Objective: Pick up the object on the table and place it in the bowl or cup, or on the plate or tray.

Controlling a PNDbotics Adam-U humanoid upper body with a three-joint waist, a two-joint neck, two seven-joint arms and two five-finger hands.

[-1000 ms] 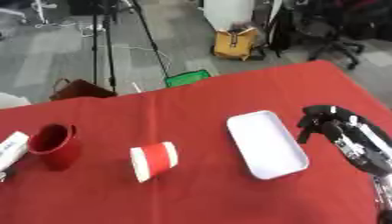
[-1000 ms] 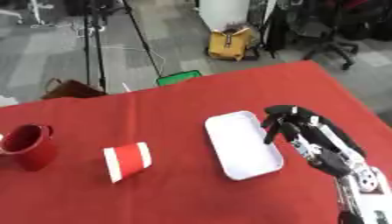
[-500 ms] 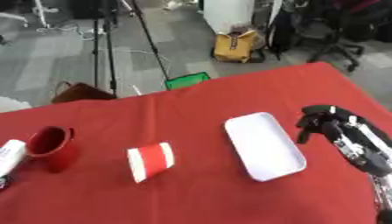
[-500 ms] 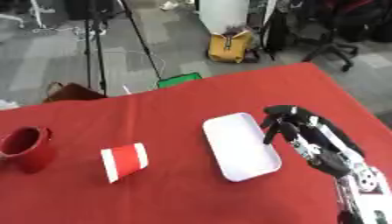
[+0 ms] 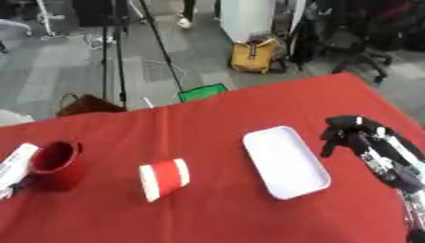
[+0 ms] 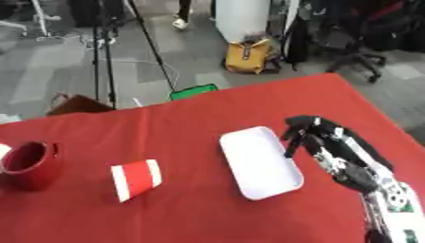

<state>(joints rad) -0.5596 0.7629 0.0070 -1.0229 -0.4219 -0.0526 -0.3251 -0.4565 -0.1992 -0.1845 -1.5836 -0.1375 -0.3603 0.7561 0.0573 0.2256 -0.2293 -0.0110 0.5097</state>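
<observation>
A red-and-white paper cup point(image 5: 163, 179) lies on its side on the red table, its mouth towards the view's left. To its left stands a red mug point(image 5: 56, 163), upright. A white oblong tray point(image 5: 285, 161) lies right of the cup with nothing on it. My right hand point(image 6: 309, 134), black, hovers just right of the tray's far end. Its fingers hang down relaxed and hold nothing. My left hand just shows at the left edge of the left eye's view.
A white elongated thing point(image 5: 15, 168) is in my left hand at the view's left edge beside the mug. The table's far edge point(image 5: 249, 97) runs askew, with a green item, a brown bag, a tripod, a yellow bag and office chairs on the floor beyond.
The whole picture has shifted slightly, so the camera moved. The right hand stays beside the tray, and the cup, mug and tray lie where they were.
</observation>
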